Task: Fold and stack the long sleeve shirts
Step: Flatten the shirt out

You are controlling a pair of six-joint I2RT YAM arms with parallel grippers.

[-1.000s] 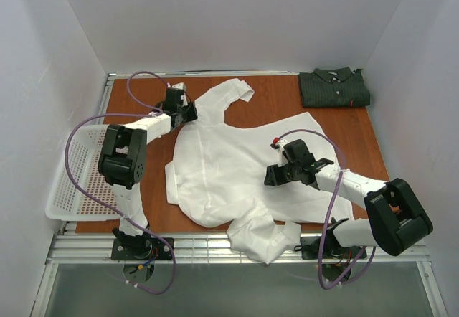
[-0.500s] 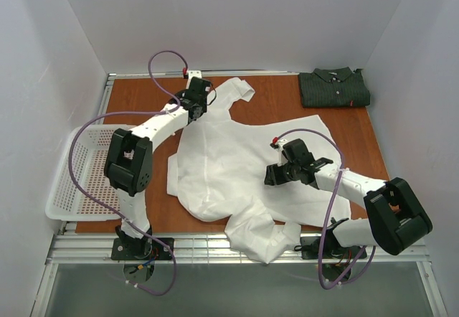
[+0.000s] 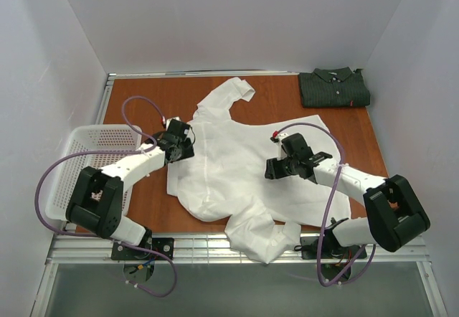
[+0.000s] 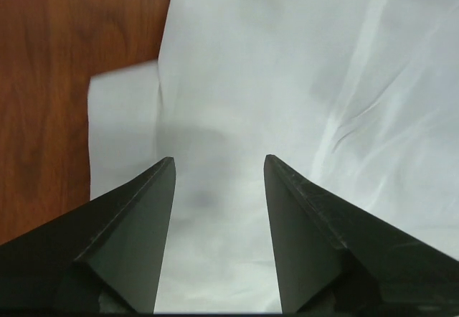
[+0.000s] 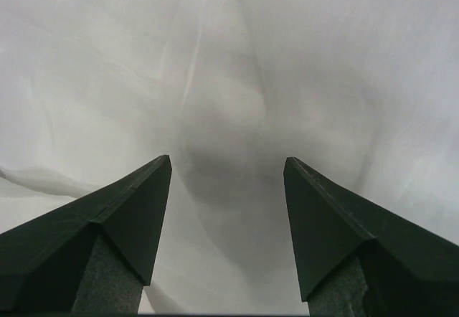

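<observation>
At the table [image 3: 358, 127] centre the white shirt [image 3: 229, 152] is spread unfolded. The left gripper [image 3: 179, 147] and right gripper [image 3: 277, 168] are parted and empty. An edge grasp is needed next.

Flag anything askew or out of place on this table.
The white shirt lies spread crookedly and rumpled; one sleeve spills over the near edge of the table. The dark shirt sits neatly folded at the far right corner.

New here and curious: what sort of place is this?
Likely a robot test cell, not a home: bare white walls box in a wooden table, a left arm and right arm are bolted at its edge, with a white shirt, dark shirt and basket.
</observation>
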